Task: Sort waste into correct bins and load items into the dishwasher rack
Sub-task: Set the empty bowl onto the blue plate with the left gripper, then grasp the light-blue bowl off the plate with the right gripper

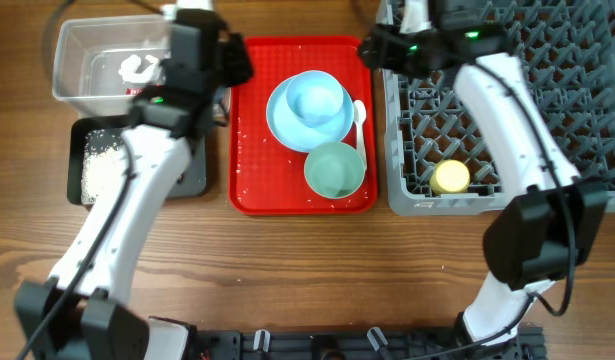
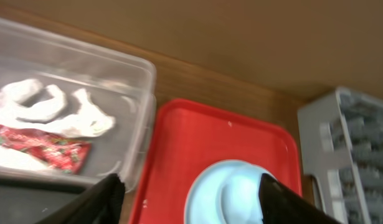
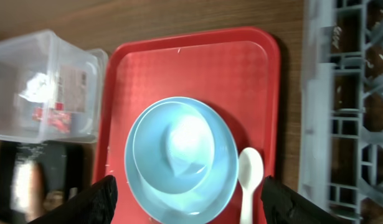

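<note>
My left gripper (image 2: 190, 186) hangs wide and empty at the right edge of the far-left clear plastic tub (image 1: 62, 60). The tub holds crumpled white paper (image 1: 139, 68) and a red-and-white wrapper (image 2: 45, 149), so I judge it the dry-waste bin. Nearer, the shallow black tray (image 1: 192, 175) holds white rice grains (image 1: 102, 165). In the middle, the flat red serving tray (image 1: 257, 150) carries a pale blue round plate (image 1: 282, 125) with a pale blue bowl (image 1: 317, 98) on it. A second bowl (image 1: 335, 168) sits nearer, and a white plastic spoon (image 1: 360, 118) lies to the right. My right gripper (image 3: 188, 186), wide and empty, hovers by the tray's far right corner, placed, I judge, to fetch dishes. On the right, the grey pegged dishwasher rack (image 1: 407, 150) holds a small yellow cup (image 1: 450, 177).
</note>
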You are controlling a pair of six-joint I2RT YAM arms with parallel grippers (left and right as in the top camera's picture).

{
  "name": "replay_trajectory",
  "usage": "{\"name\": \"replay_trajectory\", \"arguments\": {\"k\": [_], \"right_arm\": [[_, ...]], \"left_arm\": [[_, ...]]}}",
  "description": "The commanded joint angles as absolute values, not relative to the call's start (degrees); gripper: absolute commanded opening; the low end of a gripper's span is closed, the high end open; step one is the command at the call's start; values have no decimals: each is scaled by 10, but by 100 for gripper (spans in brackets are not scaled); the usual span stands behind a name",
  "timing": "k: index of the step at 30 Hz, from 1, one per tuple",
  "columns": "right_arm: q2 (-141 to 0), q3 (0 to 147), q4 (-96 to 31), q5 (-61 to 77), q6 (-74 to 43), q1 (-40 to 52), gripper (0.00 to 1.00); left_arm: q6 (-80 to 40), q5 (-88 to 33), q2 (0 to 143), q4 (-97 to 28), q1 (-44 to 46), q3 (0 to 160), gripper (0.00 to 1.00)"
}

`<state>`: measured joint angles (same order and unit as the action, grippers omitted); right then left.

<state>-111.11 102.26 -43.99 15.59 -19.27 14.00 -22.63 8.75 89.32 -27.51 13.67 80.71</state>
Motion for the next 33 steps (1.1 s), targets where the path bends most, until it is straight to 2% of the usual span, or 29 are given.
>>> {"name": "replay_trajectory", "arguments": {"k": [1, 5, 8, 12, 19, 27, 33], "right_arm": [[-1125, 1036, -434, 41, -198, 189, 74], [-1165, 1036, -435, 38, -230, 213, 67], [-1194, 1036, -434, 44, -258, 217, 58], [-1225, 1036, -430, 44, -272, 217, 55], [-1255, 1035, -424, 44, -289, 217, 49], [-1299, 1035, -421, 45, -305, 217, 42], [-1308, 1035, -416, 45, -306, 217, 25]], "left_arm": [[-244, 84, 886, -302, 101, 810, 83], [-244, 85, 887, -336, 73, 810, 93], [-244, 85, 887, -345, 57, 810, 95], [-245, 85, 886, -345, 26, 810, 100], [-245, 84, 886, -355, -20, 810, 100], [-245, 84, 886, -380, -24, 810, 100], [-245, 84, 886, -380, -24, 810, 100]]}}
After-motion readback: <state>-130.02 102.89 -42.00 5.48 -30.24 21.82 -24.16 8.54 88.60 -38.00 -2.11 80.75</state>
